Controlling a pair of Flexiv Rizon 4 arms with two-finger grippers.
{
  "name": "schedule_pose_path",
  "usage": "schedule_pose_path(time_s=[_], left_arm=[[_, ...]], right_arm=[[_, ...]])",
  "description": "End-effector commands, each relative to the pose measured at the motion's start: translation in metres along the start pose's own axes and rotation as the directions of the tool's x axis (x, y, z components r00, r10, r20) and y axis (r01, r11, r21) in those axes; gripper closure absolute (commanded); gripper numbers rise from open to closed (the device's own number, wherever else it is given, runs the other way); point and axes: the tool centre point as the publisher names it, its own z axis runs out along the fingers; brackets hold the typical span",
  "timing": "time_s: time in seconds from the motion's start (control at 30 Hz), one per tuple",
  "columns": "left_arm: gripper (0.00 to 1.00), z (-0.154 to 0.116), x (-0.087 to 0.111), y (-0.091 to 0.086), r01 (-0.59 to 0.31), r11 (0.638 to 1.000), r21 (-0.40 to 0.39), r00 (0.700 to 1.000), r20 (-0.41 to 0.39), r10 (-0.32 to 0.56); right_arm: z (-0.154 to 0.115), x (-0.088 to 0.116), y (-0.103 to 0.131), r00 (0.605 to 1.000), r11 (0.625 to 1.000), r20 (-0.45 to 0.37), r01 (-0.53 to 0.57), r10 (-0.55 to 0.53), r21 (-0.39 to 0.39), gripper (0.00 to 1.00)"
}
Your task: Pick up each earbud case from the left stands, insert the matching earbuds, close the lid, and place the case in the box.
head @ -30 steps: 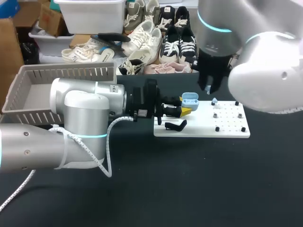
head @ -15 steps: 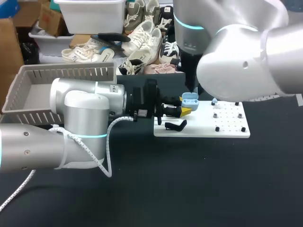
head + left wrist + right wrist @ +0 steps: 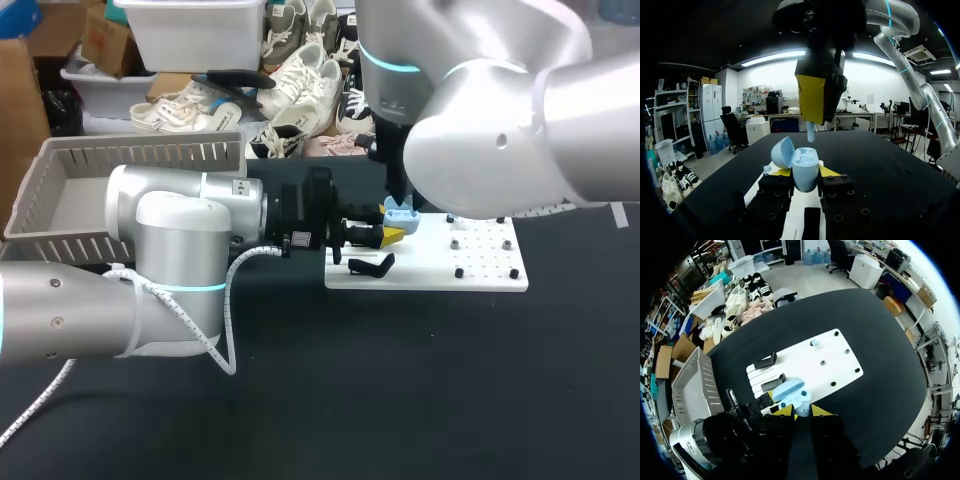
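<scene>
Item: light blue earbud case [image 3: 805,166], rounded and smooth, lid [image 3: 782,152] hinged open to one side and the pale interior exposed. It sits upright between the yellow tips of the left gripper [image 3: 805,175], which is clamped on it from both sides. The case is held over the edge of the white board [image 3: 832,365], just beside the two black stands [image 3: 765,361]. The grey slatted box [image 3: 60,190] is well apart, behind the left arm.

The right gripper [image 3: 802,411] hangs directly above the open case. Its fingers are closed on a light blue earbud [image 3: 811,133], whose stem points down, near the case mouth but not touching it. A second earbud [image 3: 814,343] rests on the board's far side (on a peg, as far as can be seen).

Change: one second ago the right arm stands over the pegged end of the board. It has since travelled across and now has its fingertips above the case. Left arm and case position are unchanged.
</scene>
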Motion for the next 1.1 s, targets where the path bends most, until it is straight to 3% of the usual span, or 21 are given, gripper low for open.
schedule_pose_path(time_s=[0.03, 1.1], left_arm=[[1.00, 0.000, 0.000, -0.002, -0.002, 1.000, -0.007, 1.000, 0.002, 0.002], [1.00, 0.000, 0.000, -0.002, -0.002, 1.000, -0.007, 1.000, 0.002, 0.002]], right_arm=[[0.002, 0.000, 0.002, 1.000, 1.000, -0.001, -0.001, 0.001, 0.003, 1.00], [0.012, -0.005, 0.004, 1.000, 1.000, -0.015, -0.004, 0.004, 0.017, 1.00]])
